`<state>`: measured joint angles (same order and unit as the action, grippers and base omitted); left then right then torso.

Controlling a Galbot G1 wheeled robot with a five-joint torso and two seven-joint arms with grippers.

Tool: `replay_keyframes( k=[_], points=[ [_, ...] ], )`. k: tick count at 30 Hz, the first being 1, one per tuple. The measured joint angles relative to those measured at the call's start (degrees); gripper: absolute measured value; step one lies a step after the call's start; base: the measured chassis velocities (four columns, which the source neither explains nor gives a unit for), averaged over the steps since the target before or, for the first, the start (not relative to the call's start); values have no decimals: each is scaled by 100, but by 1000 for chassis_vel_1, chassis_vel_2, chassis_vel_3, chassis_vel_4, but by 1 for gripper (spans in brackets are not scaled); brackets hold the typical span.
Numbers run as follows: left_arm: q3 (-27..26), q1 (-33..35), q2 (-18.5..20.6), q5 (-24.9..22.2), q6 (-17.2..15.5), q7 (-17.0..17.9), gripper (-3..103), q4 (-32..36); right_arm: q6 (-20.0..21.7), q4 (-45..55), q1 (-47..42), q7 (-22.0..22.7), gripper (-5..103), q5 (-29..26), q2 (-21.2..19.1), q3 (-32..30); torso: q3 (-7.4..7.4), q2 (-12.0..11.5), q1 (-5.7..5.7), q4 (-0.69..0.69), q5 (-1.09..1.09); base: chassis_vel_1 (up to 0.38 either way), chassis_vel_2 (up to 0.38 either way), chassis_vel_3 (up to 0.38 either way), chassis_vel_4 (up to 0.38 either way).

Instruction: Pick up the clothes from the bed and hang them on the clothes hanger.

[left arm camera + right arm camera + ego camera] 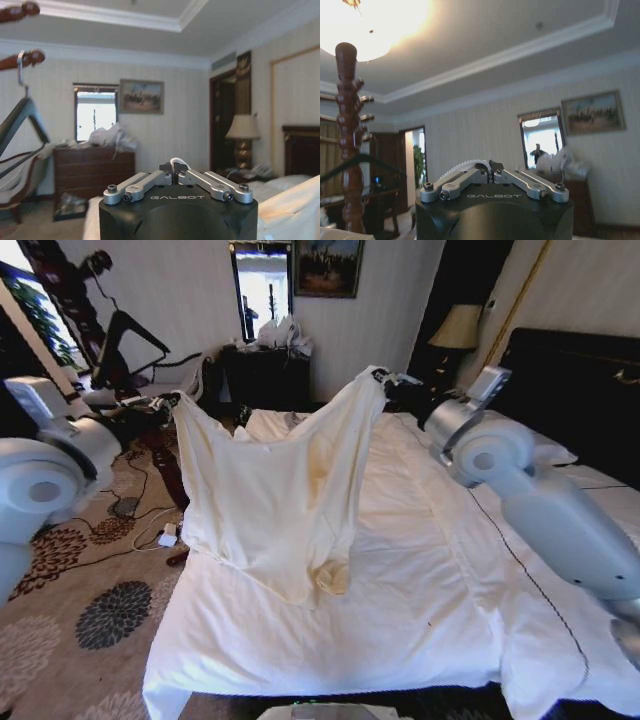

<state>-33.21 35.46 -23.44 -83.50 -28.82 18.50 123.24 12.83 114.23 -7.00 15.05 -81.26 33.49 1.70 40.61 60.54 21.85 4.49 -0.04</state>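
Clothes (275, 490) between both grippers' fingers (383, 379)

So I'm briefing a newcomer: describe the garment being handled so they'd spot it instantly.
Over the white bed, near its foot, the clothes hang spread between the left gripper and right gripper. It is cream, darker than the sheets, and lifted rather than lying flat.

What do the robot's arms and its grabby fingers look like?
The arms are fat, rounded, white-grey shells with ball-like joints, the left arm and the right arm. Each wrist is a black round housing with "GALBOT" printed in pale letters. The left gripper and right gripper have silver metal linkage bars with black bolts. A white cable loops over the left one; a ribbed white strip curves over the right.
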Motion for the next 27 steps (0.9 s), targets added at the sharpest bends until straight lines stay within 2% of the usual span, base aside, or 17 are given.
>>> replay_keyframes(
  k=[3, 7, 10, 13, 15, 16, 18, 19, 21, 26, 27],
  points=[
    [-328, -122, 51, -509, 57, 122, 0, 116, -140, 130, 107, 27, 1, -305, -278, -270, 1, 0, 3, -4, 4, 0, 0, 0, 0],
    [-577, -241, 113, -706, 223, 264, 0, 191, -271, 144, 282, 20, 1, -445, -406, -383, 1, 0, 3, -4, 2, 0, 0, 0, 0],
    [-702, -695, 260, -920, 495, 687, 0, 292, -403, 203, 608, -58, 1, -606, -496, -566, 1, 0, 2, -3, 3, 0, 0, 0, 0],
    [-664, -973, 381, -995, 554, 857, 0, 338, -438, 218, 881, -73, 1, -689, -491, -591, 1, 0, 2, -4, 3, 0, 0, 0, 0],
    [-615, -1465, 606, -1268, 595, 1081, 0, 426, -460, 249, 1437, -38, 1, -950, -356, -595, 2, 0, 4, -3, 2, 0, 0, 0, 0],
    [-615, -1465, 606, -1268, 595, 1081, 0, 426, -460, 249, 1437, -38, 1, -950, -356, -595, 2, 0, 4, -3, 2, 0, 0, 0, 0],
    [-491, -1933, 709, -1578, 593, 1266, 0, 438, -467, 305, 1822, 7, 1, -1179, -245, -592, 1, 0, 3, -6, 2, 0, 0, 0, 0],
    [-361, -2365, 727, -1882, 524, 1410, 0, 396, -475, 367, 2057, 34, 1, -1329, -172, -611, 0, 0, 2, -7, 6, 0, 0, 0, 0],
    [-297, -2700, 719, -2128, 408, 1513, 0, 327, -491, 470, 2125, 57, 1, -1448, -132, -727, 0, 1, 2, -6, 7, 0, 0, 0, 0],
    [-344, -2627, 643, -2193, 272, 1550, 0, 424, -519, 721, 1708, 49, 1, -1389, -161, -1062, 0, 1, 2, -4, 3, 0, 0, 0, 0],
    [-349, -2319, 516, -2090, 200, 1578, 0, 635, -535, 826, 1102, 6, 1, -1112, -208, -1285, 1, 0, 2, -1, 2, 0, 0, 0, 0]
  ],
)
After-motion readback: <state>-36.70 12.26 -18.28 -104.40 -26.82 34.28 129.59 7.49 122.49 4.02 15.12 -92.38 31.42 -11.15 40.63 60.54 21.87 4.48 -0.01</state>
